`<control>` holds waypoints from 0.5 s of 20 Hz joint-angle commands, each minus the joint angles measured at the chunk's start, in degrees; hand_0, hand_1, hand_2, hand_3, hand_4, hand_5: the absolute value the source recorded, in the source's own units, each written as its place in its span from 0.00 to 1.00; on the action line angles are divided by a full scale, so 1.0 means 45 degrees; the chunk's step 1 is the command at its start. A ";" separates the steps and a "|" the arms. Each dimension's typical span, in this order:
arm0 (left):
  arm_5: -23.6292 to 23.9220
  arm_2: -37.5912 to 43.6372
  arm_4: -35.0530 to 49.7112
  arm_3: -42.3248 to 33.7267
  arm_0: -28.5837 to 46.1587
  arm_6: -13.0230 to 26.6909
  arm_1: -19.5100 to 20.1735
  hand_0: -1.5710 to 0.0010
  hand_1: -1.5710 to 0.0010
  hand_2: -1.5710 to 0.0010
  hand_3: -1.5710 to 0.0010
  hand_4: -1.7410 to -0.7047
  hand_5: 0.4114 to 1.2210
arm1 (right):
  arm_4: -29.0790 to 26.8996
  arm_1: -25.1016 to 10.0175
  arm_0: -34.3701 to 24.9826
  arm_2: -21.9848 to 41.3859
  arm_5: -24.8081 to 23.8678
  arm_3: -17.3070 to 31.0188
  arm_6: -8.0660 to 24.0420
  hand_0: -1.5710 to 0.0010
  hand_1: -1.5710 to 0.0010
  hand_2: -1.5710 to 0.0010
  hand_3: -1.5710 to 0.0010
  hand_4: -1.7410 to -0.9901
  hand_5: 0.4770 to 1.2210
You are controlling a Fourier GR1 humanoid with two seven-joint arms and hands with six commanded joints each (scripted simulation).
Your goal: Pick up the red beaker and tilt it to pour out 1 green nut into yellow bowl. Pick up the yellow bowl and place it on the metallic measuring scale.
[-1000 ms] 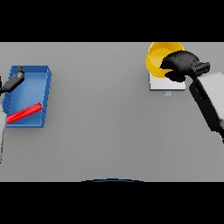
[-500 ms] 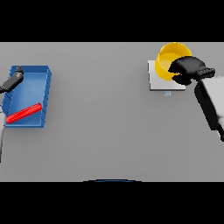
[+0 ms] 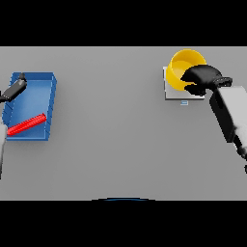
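1. Yellow bowl (image 3: 185, 65) sits far right, over the scale (image 3: 170, 91), a pale square plate whose near and left edges show beneath it. Whether the bowl rests fully on the plate or is a little above it, I cannot tell.
2. Right hand (image 3: 200, 77) is at the bowl's near-right rim, dark fingers curled over the edge, so it appears to be gripping the rim. The arm comes in from the lower right.
3. Left hand (image 3: 17, 88) shows at the far-left edge, over the far-left corner of a blue tray (image 3: 50, 103). Too small to read its fingers; it seems to hold nothing.
4. Red beaker (image 3: 26, 124) lies on its side in the tray, slanted, near end to the left.
5. No green nut visible anywhere; the inside of the bowl is partly hidden by the hand.
6. Handling judgement: the bowl looks rigid, light and smooth-walled, likely slippery. A rim pinch, thumb one side and fingers the other, suits it; keep it level so nothing rolls out.
7. Judgement on progress: the placing step looks nearly done; letting go should be gentle so the bowl does not skid off the plate.
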 commanded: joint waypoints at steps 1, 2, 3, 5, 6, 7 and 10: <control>-0.0037 -0.0043 -0.0026 0.0112 -0.0033 0.0011 -0.0014 1.00 1.00 1.00 1.00 0.99 0.32 | 0.0029 0.0047 -0.0034 0.0034 0.0094 -0.0045 0.0148 0.22 0.30 0.31 0.43 0.11 0.90; -0.0063 -0.0043 -0.0002 0.0092 -0.0055 -0.0004 -0.0015 1.00 1.00 1.00 1.00 0.99 0.32 | 0.0076 0.0010 -0.0115 0.0045 0.0161 0.0000 0.0204 0.37 0.44 0.41 0.49 0.15 0.81; -0.0054 -0.0020 -0.0024 0.0177 -0.0200 0.0028 0.0032 1.00 1.00 1.00 1.00 0.99 0.32 | 0.0214 -0.0007 -0.0232 0.0159 0.0310 0.0109 0.0299 0.50 0.55 0.50 0.54 0.18 0.74; -0.0011 0.0087 0.0065 0.0276 -0.0171 -0.0009 0.0035 1.00 1.00 1.00 1.00 0.99 0.31 | 0.0407 -0.0168 -0.0218 0.0384 0.0400 0.0067 -0.0038 0.68 0.71 0.65 0.62 0.22 0.64; 0.0001 0.0020 0.0048 0.0268 -0.0192 -0.0084 -0.0032 1.00 1.00 1.00 1.00 0.98 0.31 | 0.0451 -0.0078 -0.0351 0.0407 0.0385 0.0154 -0.0037 0.74 0.77 0.70 0.65 0.23 0.61; 0.0024 -0.0032 -0.0003 0.0233 -0.0150 -0.0027 -0.0084 1.00 1.00 1.00 1.00 0.98 0.31 | 0.0491 -0.0145 -0.0293 0.0482 0.0384 0.0147 -0.0300 0.79 0.82 0.76 0.68 0.24 0.58; 0.0038 -0.0007 -0.0040 0.0347 -0.0169 -0.0050 -0.0009 1.00 1.00 1.00 1.00 0.98 0.31 | 0.0401 -0.0155 -0.0202 0.0427 0.0269 -0.0016 -0.0467 0.89 0.91 0.88 0.75 0.26 0.51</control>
